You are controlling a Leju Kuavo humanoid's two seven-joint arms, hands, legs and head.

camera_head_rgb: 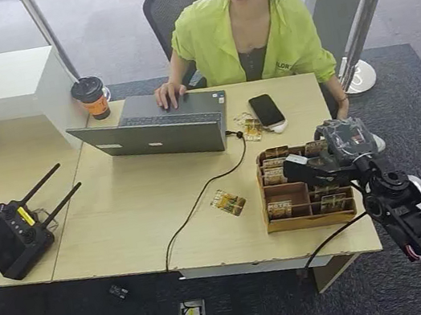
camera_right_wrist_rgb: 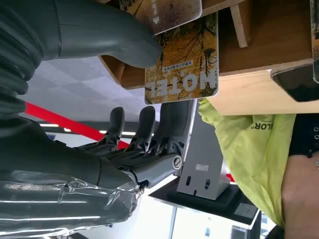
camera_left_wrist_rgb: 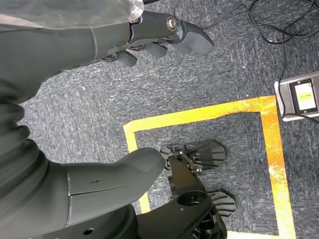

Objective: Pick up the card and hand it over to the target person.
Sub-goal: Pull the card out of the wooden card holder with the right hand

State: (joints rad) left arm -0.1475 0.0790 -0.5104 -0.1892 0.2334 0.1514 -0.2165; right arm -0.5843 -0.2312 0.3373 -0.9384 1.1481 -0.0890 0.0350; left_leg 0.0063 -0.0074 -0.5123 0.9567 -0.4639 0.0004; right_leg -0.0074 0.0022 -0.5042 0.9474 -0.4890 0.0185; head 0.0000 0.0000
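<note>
My right hand (camera_head_rgb: 341, 142) hovers over the wooden card tray (camera_head_rgb: 281, 222) on the desk (camera_head_rgb: 131, 212). My thumb (camera_right_wrist_rgb: 112, 37) rests on a hotel card (camera_right_wrist_rgb: 182, 69) standing in the tray, my fingers (camera_right_wrist_rgb: 144, 127) spread just beyond its edge, not closed on it. My left hand (camera_left_wrist_rgb: 112, 114) hangs open above grey carpet (camera_left_wrist_rgb: 226, 64).

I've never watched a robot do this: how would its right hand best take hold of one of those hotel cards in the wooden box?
Probably by the free top edge of the hotel card, coming from above. The cards stand on edge in the wooden box, so only that edge is exposed. The right hand hovers there, thumb at the card's face.
</note>
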